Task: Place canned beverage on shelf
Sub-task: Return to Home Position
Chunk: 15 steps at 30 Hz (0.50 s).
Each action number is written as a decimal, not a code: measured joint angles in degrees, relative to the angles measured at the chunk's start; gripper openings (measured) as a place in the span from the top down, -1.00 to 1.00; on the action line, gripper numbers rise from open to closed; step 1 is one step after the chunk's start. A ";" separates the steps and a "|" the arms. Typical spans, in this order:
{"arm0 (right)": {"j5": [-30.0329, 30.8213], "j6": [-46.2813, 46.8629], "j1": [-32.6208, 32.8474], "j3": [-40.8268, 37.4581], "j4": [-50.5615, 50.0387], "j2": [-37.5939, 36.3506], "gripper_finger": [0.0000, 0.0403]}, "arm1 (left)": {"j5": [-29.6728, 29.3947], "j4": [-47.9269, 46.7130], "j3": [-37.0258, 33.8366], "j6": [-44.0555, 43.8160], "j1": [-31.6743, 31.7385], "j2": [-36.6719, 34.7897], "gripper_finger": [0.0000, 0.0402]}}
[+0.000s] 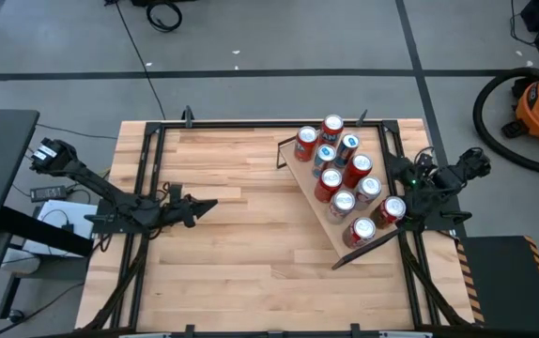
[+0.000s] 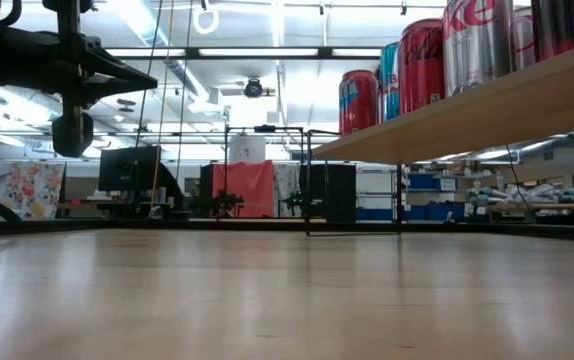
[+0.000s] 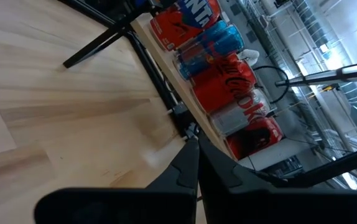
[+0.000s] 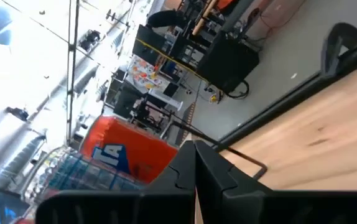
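— Both shut?
— Yes. Left gripper [image 3: 194, 142], fingers together, empty, above the table [image 1: 232, 253]; right gripper [image 4: 194, 144] likewise, hard to pick out beside the shelf [image 2: 467, 110] from above.
— And the cans [image 1: 359, 167]?
— Standing on the shelf; nearest tops cropped.

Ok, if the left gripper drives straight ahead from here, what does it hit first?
Most likely the near long edge of the shelf, about mid-length, with the cans right behind it. The left gripper points across the table at it; height is hard to judge, so it might pass under the board.
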 joint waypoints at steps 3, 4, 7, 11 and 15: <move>-1.63 -1.06 -1.00 0.07 0.26 0.31 0.97 | 1.15 -0.63 0.00 -0.02 0.01 0.03 0.96; -2.10 -1.32 -1.13 0.07 0.39 0.26 0.97 | 1.68 -0.63 0.00 0.00 0.00 0.02 0.96; -2.64 -1.46 -1.10 0.07 0.41 0.22 0.96 | 3.64 -0.82 0.00 -0.03 0.00 0.13 0.96; -2.96 -1.19 -1.96 0.07 0.59 0.22 0.95 | 5.50 -0.96 0.00 -0.75 0.00 0.13 0.96; -3.11 -3.18 -2.84 0.07 2.04 0.22 0.93 | 5.60 -1.03 0.00 -0.96 0.00 0.13 0.95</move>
